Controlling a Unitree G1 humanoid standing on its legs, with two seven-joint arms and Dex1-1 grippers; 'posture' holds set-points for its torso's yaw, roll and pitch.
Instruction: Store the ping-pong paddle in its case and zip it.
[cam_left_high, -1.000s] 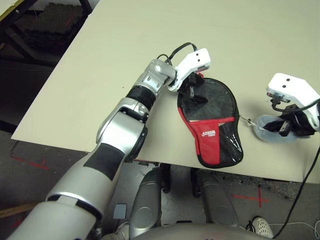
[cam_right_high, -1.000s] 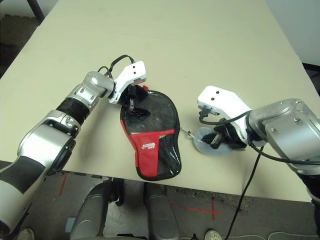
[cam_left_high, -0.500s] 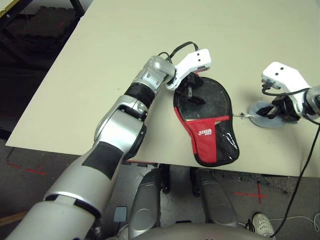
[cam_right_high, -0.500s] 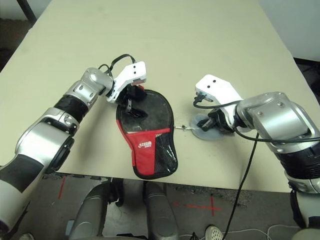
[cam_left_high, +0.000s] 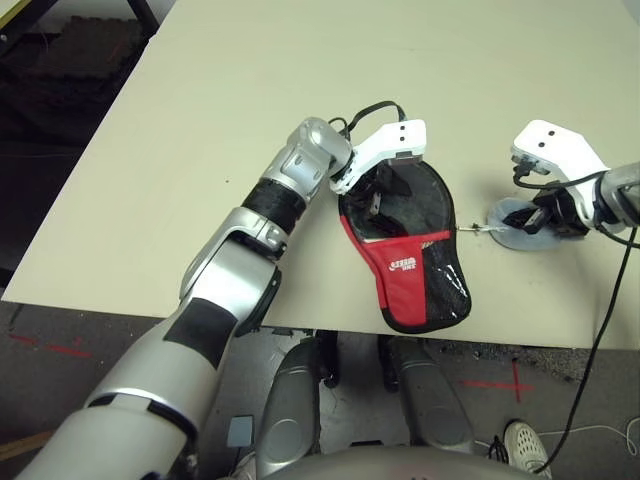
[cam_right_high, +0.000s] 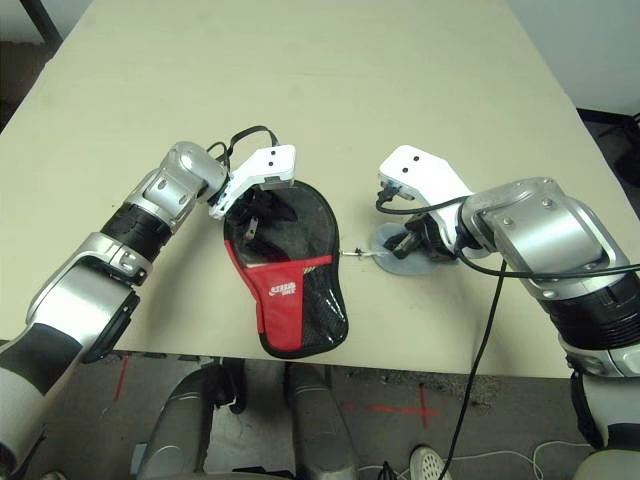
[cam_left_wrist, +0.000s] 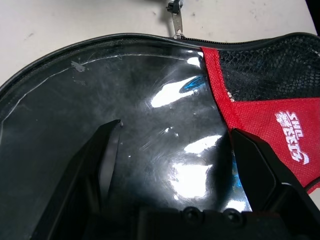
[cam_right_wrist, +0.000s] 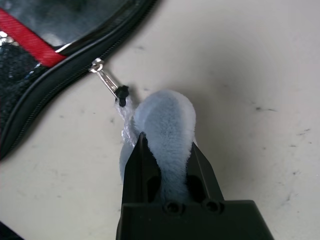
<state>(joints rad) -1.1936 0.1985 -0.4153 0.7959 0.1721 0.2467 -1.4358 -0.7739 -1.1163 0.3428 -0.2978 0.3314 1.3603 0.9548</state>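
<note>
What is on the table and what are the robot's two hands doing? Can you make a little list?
table: tan top
case: black and red, flat near the front edge
zipper pull: metal, at the case's edge
left gripper: open, fingers on the case's shiny black part
right gripper: shut on the pouch
pouch: grey-blue, fuzzy, tied to the zipper pull
</note>
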